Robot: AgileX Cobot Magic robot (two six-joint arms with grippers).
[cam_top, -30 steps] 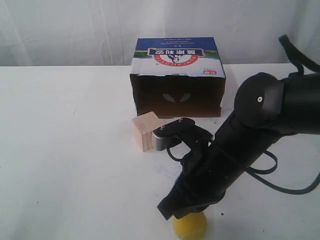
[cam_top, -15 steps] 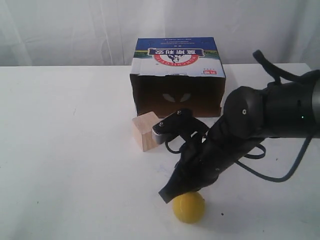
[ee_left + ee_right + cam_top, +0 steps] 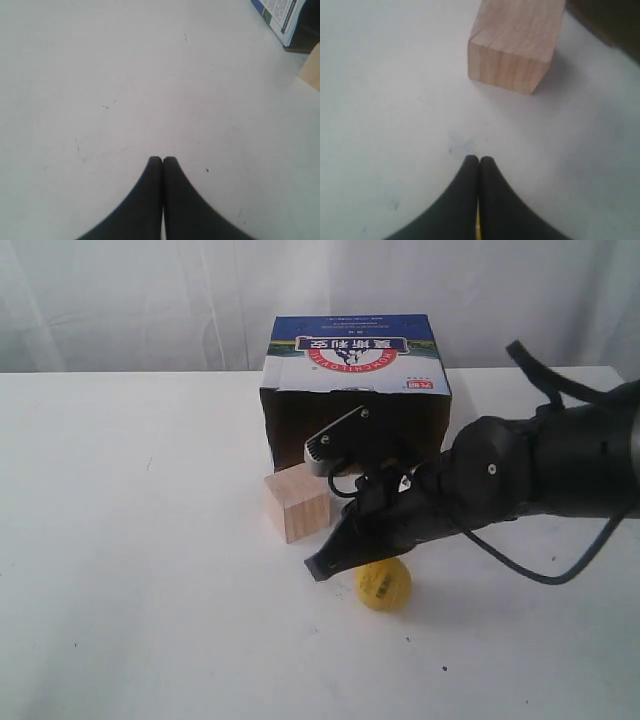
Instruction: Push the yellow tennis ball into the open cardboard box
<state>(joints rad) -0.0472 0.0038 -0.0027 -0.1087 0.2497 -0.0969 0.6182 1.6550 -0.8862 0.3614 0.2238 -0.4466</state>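
Now the yellow tennis ball sits on the white table, out in front of the open cardboard box and well short of its dark opening. The box lies on its side with the opening facing the exterior camera and its blue-and-white printed panel on top. A pale wooden cube stands near the box's front left corner, apart from the ball and to its left in the exterior view.

The right gripper hangs low over the table, just beside the ball and between it and the cube. Its two black fingers are pressed together with nothing between them. The arm behind it crosses over the top of the ball, and I cannot tell whether they touch. In the right wrist view a thin sliver of yellow shows under the closed fingers, with the cube ahead of the tips.

The left gripper is also pinched closed and empty, over bare table.
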